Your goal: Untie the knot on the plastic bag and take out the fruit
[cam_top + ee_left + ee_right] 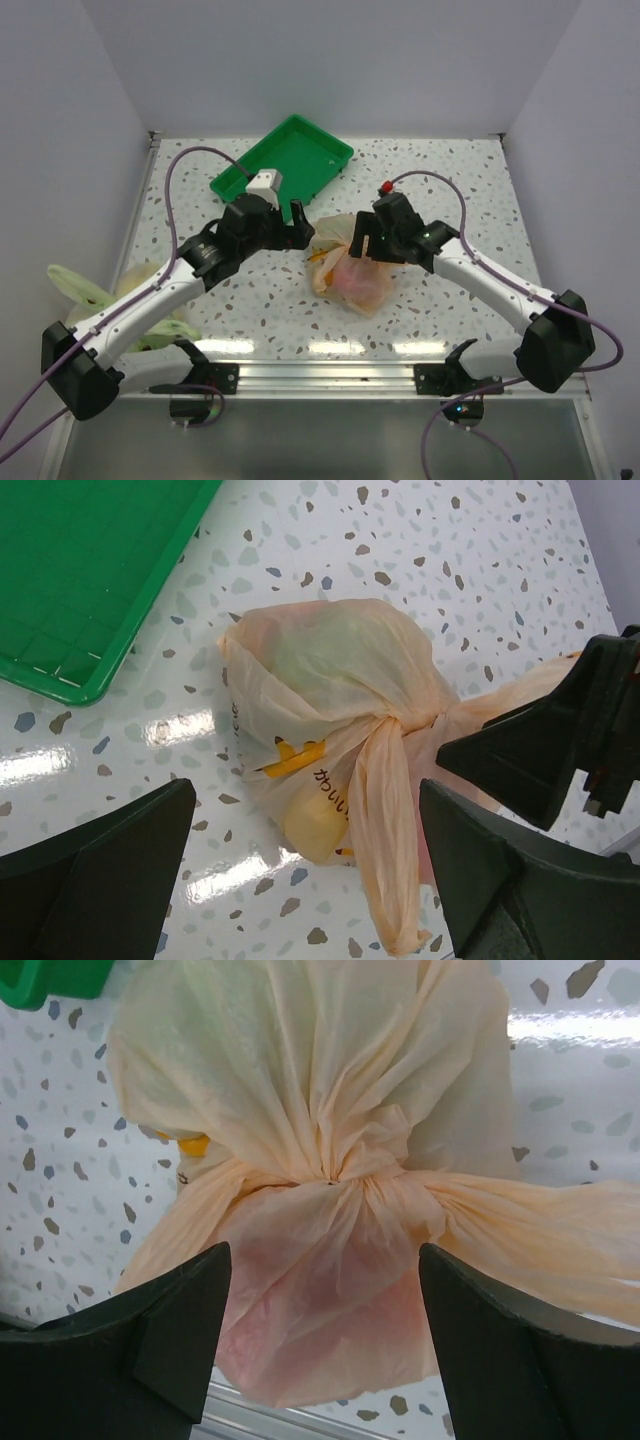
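Note:
The pale orange plastic bag (350, 270) lies tied in the middle of the table. Its knot (352, 1175) shows bunched in the right wrist view and also in the left wrist view (400, 725), with a long tail (388, 840) hanging toward the camera. Fruit shows through the film: a yellow piece (312, 825), a pink-red one (320, 1300) and a greenish one (330, 645). My left gripper (300, 232) is open at the bag's left end, its jaws well above the bag. My right gripper (366, 242) is open just above the bag, over the knot.
A green tray (283, 160) stands empty at the back, just behind the left gripper; its corner shows in the left wrist view (80, 590). A yellow-green bag (120, 300) lies at the left edge under the left arm. A metal rail (330, 375) runs along the near edge.

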Available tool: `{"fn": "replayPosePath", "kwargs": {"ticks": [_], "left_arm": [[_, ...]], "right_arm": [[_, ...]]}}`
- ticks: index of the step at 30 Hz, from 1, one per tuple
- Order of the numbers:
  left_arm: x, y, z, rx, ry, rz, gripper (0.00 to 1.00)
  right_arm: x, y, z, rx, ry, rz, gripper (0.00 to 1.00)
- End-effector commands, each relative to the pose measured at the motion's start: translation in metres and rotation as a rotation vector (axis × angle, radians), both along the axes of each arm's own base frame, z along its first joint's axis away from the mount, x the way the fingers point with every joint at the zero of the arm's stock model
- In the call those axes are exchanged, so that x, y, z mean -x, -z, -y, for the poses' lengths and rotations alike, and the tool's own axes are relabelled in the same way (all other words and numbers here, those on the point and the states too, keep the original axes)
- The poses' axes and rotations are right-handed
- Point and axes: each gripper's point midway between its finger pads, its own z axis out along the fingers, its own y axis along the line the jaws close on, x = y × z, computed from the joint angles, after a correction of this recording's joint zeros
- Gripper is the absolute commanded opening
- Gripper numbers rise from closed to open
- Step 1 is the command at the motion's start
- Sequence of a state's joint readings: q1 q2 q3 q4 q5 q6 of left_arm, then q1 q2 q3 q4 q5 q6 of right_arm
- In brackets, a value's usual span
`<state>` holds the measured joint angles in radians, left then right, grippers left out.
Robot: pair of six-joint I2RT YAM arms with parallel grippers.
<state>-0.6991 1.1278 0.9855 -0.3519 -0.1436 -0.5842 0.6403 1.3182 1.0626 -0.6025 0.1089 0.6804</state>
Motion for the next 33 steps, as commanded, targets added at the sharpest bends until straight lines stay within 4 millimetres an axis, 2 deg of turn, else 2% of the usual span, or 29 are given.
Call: {"fn": "replayPosePath", "kwargs": {"ticks": [1,3,4,6,7,8,10,11,12,14,15,16,17,18,20,21,22,23,24,28,33], "left_arm": [[-0.009,-0.002,0.010,0.041,-0.025,0.013,1.00],[-0.012,-0.003,0.011,0.034,-0.032,0.019,1.00],[-0.014,-0.004,0.011,0.032,-0.034,0.024,1.00],[-0.018,-0.002,0.014,0.019,-0.031,0.025,1.00],[-0.020,-0.002,0.015,0.016,-0.030,0.023,1.00],[-0.022,0.002,0.019,0.009,-0.024,0.013,1.00],[-0.025,-0.004,0.027,0.020,-0.002,0.020,1.00],[-0.028,0.001,0.031,0.010,0.004,0.008,1.00],[-0.029,-0.006,0.037,0.016,0.017,0.019,1.00],[-0.032,-0.002,0.045,-0.001,0.024,0.003,1.00],[-0.034,-0.009,0.051,0.004,0.025,0.012,1.00],[-0.035,-0.010,0.054,0.002,0.024,0.008,1.00],[-0.035,-0.002,0.062,-0.013,0.031,-0.011,1.00],[-0.039,-0.012,0.068,0.004,0.023,-0.003,1.00],[-0.042,0.001,0.078,-0.030,0.024,-0.047,1.00],[-0.044,-0.008,0.087,-0.016,0.020,-0.042,1.00],[-0.044,-0.004,0.090,-0.027,0.017,-0.060,0.99],[-0.046,0.009,0.099,-0.050,0.019,-0.087,0.99],[-0.050,0.000,0.105,-0.037,0.008,-0.077,0.98],[-0.055,0.018,0.119,-0.071,-0.011,-0.126,0.94],[-0.053,0.058,0.129,-0.070,-0.024,-0.233,0.90]], "right_arm": [[-0.011,0.013,-0.020,-0.124,0.028,0.026,0.78],[-0.013,0.019,-0.026,-0.160,0.026,0.037,0.77],[-0.010,0.030,-0.023,-0.156,0.030,0.028,0.77],[-0.012,0.034,-0.028,-0.190,0.025,0.048,0.77],[-0.009,0.042,-0.027,-0.179,0.012,0.040,0.74],[-0.007,0.045,-0.027,-0.178,0.001,0.037,0.67],[-0.005,0.046,-0.026,-0.168,-0.022,0.046,0.44],[-0.005,0.044,-0.025,-0.153,-0.042,0.065,0.24],[-0.005,0.042,-0.023,-0.146,-0.049,0.080,0.17],[-0.006,0.026,-0.020,-0.134,-0.087,0.140,0.06],[-0.006,0.020,-0.019,-0.130,-0.101,0.162,0.00],[-0.006,0.008,-0.018,-0.121,-0.133,0.211,0.00],[-0.006,0.000,-0.017,-0.119,-0.148,0.241,0.00],[-0.007,-0.005,-0.015,-0.117,-0.157,0.270,0.00],[-0.005,-0.015,-0.014,-0.106,-0.200,0.323,0.00],[-0.005,-0.019,-0.015,-0.106,-0.217,0.342,0.00],[-0.003,-0.021,-0.015,-0.101,-0.244,0.356,0.00],[-0.002,-0.023,-0.016,-0.100,-0.260,0.368,0.00],[-0.002,-0.024,-0.016,-0.095,-0.269,0.376,0.00],[0.001,-0.022,-0.014,-0.056,-0.317,0.406,0.00],[0.005,-0.011,-0.010,0.000,-0.359,0.406,0.00]]}}
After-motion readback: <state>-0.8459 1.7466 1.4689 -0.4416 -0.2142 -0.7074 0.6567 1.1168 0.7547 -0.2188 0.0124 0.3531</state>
